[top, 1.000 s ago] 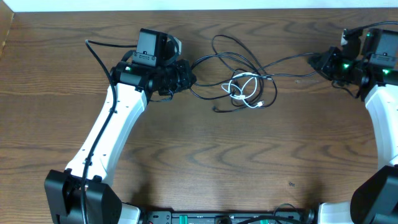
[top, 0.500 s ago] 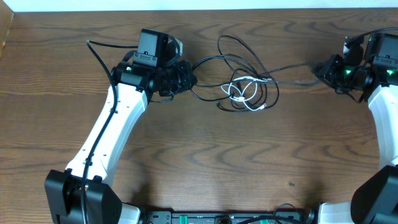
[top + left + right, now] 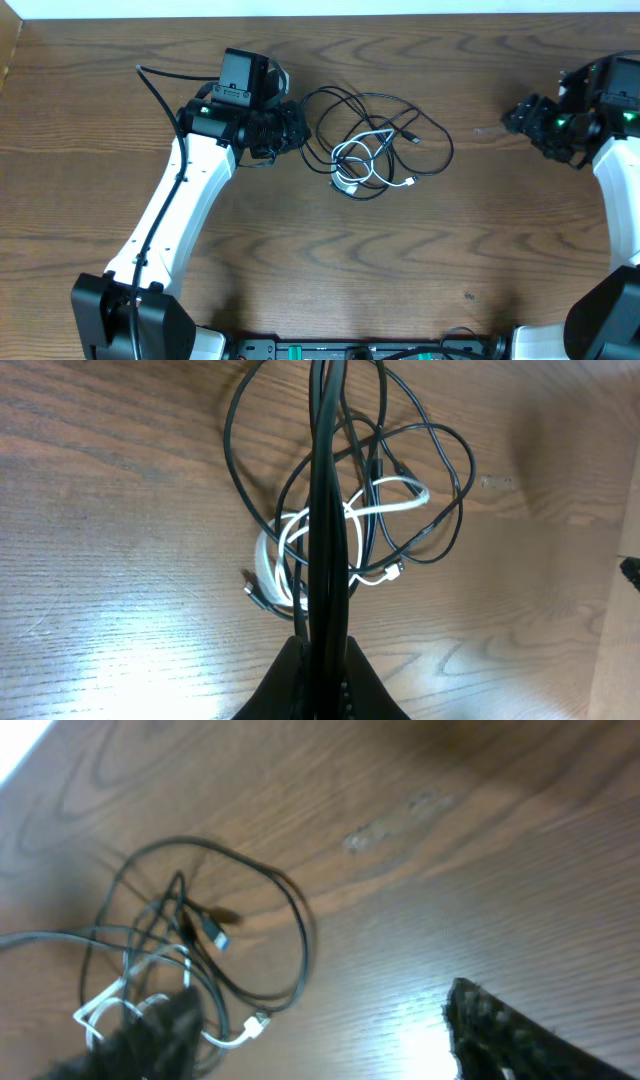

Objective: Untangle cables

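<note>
Leftmost, reaching in from the near left edge of the wooden table (image 3: 400, 280) with the left gripper (image 3: 298, 126), and pinching fully together on a strand of the black cable (image 3: 305, 945) at the left margin of the heap. In the left wrist view, appearing as one dark bar up the middle of the frame and covering part of the heap beneath.

Centrally, lying in a loose heap just right of that gripper, toward the far side of the table: looping wide around the outside as the black cable, coiling more tightly inside as the white cable (image 3: 350, 168). Crossing over and under at several places, hence being tangled. Ending on the near right side of the heap in a white plug end (image 3: 411, 182). Resting flat on the wood, touching nothing to the right.

Rightmost, hovering well apart from the heap near the far right edge with the right gripper (image 3: 520, 117); spreading wide and gripping nothing.
</note>
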Tool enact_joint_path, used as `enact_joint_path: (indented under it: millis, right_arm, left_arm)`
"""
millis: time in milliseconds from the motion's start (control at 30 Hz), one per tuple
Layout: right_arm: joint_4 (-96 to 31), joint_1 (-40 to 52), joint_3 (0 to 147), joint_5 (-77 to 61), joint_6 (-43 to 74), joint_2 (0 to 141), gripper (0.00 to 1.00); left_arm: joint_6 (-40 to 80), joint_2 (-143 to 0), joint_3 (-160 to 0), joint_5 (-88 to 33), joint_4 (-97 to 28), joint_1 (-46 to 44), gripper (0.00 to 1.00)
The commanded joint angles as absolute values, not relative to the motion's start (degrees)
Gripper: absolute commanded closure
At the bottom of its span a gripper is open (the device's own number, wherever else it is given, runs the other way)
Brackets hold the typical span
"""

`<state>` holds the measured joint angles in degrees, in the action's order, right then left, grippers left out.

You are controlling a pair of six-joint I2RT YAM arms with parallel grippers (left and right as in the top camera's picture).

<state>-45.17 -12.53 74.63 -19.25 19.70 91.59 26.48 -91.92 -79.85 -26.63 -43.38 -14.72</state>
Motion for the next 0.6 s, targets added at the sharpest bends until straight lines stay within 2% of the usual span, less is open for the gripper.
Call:
enact_joint_path:
  millis: [0, 267, 433, 567]
  right_arm:
    - [-45.2, -9.8, 75.0, -20.3, 17.1, 90.3, 0.16]
    - [-45.1, -2.4, 75.0, -20.4, 17.1, 90.3, 0.08]
    - [-42.9, 3.2, 75.0, -23.6, 17.0, 90.3, 0.07]
    - [-41.2, 6.6, 75.0, -29.1, 15.1, 90.3, 0.06]
  left_arm:
    - [24.3, -91.0, -80.4, -26.3, -43.7, -14.5, 0.92]
    - [23.4, -91.0, -80.4, -26.3, -44.1, -14.5, 0.92]
    - [17.0, -90.8, -80.4, -26.5, -43.8, -14.4, 0.92]
    - [10.9, -88.8, -81.6, -35.6, -39.7, -12.7, 0.92]
